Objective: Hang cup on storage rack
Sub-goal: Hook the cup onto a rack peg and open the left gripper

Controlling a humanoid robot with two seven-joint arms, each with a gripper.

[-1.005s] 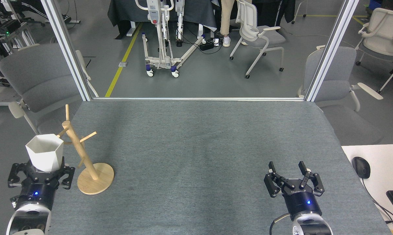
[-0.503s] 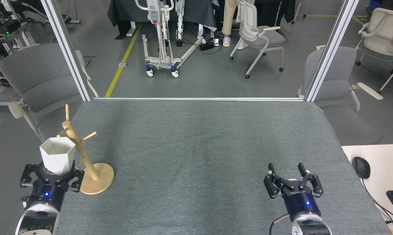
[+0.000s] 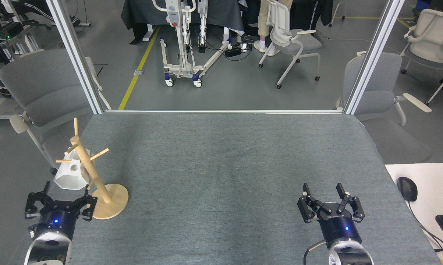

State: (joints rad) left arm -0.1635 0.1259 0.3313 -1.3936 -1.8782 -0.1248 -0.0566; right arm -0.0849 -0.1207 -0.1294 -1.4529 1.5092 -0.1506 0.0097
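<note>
The white faceted cup (image 3: 71,175) hangs upside down on the left side of the wooden storage rack (image 3: 92,176), a peg passing behind its handle tab. The rack stands on its round disc base at the table's left edge. My left gripper (image 3: 60,195) is just below the cup, open, with nothing between its fingers and apart from the cup. My right gripper (image 3: 330,197) rests open over the near right of the table, holding nothing.
The grey felt table (image 3: 221,165) ends at a metal frame with two upright posts (image 3: 74,55). Grey chairs (image 3: 41,92) stand beside both back corners. A white side desk holds a black mouse (image 3: 407,188) and a keyboard at the right.
The left gripper carried the upright cup toward the rack, then let go and drew back down. The cup now hangs inverted on a peg. The right arm stayed still.
</note>
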